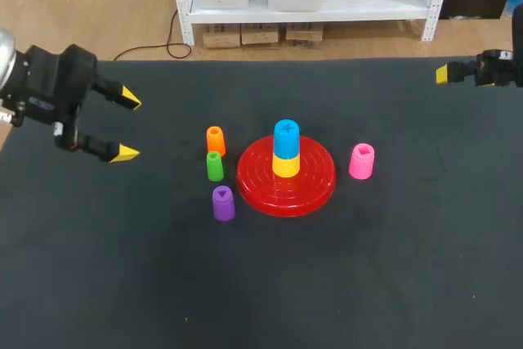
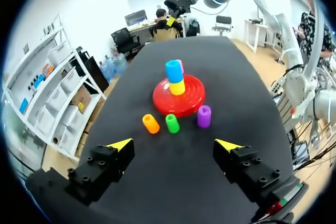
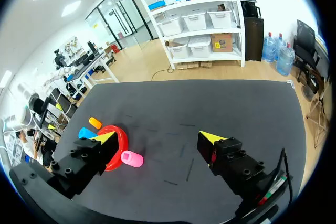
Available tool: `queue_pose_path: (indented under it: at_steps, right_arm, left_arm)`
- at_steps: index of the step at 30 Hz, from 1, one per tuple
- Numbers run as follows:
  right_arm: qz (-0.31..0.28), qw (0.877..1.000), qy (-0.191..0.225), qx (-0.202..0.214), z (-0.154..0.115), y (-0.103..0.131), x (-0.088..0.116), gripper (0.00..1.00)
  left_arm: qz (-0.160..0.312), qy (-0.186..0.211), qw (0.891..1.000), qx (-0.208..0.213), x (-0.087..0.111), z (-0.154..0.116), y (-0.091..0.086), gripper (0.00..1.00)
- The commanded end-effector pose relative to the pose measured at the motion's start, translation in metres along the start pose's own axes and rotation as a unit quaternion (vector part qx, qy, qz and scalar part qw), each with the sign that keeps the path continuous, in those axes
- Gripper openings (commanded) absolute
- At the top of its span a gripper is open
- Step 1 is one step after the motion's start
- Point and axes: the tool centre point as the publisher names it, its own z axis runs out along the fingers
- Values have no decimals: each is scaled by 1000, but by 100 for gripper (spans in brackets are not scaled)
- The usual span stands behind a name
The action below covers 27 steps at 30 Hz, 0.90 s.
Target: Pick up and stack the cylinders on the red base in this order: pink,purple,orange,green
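Black tabletop [image 1: 409, 267], bare and roomy on the right side. Right gripper [image 3: 157, 137] gaping and empty near the far right edge; pink cylinder [image 1: 361, 161] upright at roughly eight o'clock from it in the head view, just beside the red base [image 1: 315, 194] at three o'clock, clear of the other cylinders. Left gripper [image 1: 128, 127] likewise spread and empty, much farther off beyond the base; likely calls for a right-arm pick from above.

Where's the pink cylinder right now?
In the head view the pink cylinder stands on the table just right of the red base, close to its rim but not touching it.
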Motion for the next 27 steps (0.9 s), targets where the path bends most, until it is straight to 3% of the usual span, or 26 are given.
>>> queue_pose_path:
  at_steps: [1, 7, 13, 18, 27]
  right_arm:
    - [0, 1000, 0, 1, 0, 0, 0, 100]
    - [0, 1000, 0, 1, 0, 0, 0, 100]
    - [0, 1000, 0, 1, 0, 0, 0, 100]
    - [0, 1000, 0, 1, 0, 0, 0, 100]
    - [0, 1000, 0, 1, 0, 0, 0, 100]
  left_arm:
    - [-2, -27, 1000, 14, 4, -1, 5, 100]
    - [0, -28, 999, 32, 3, 0, 7, 100]
    - [-40, -22, 998, 41, 6, 2, 8, 100]
    - [-28, -2, 999, 40, 6, 3, 8, 100]
    - [-27, -1, 999, 36, 7, 3, 8, 100]
